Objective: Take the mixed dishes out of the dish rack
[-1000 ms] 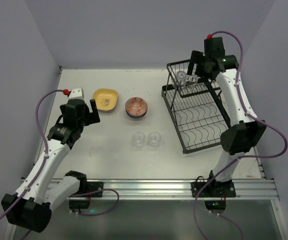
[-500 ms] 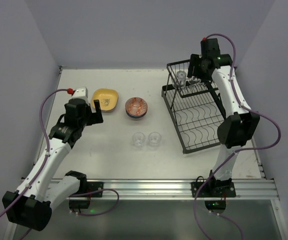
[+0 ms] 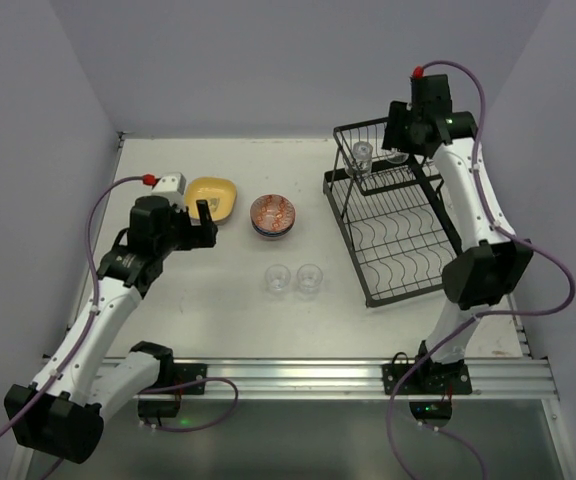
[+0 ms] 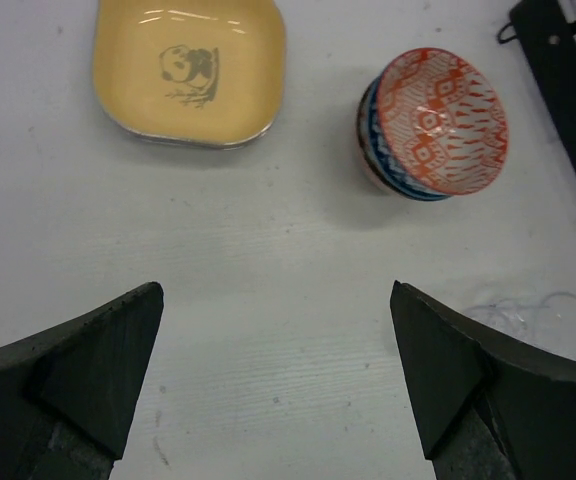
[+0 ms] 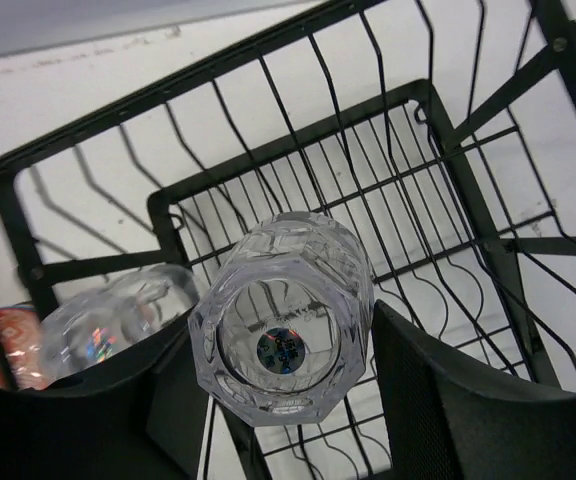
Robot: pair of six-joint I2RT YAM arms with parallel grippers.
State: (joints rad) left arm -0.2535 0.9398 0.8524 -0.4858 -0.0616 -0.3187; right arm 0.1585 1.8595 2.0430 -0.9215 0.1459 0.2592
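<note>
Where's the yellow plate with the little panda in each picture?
Top external: the yellow plate lies left of the middle, on the table.
Left wrist: top left.
Right wrist: not in it.
Landmark: the stack of patterned bowls sits just right of the plate in both views.

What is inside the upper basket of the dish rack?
Two clear glasses sit in the upper basket: one glass between the right gripper fingers, the second glass beside it. The fingers hide the near part of the basket floor.
</note>
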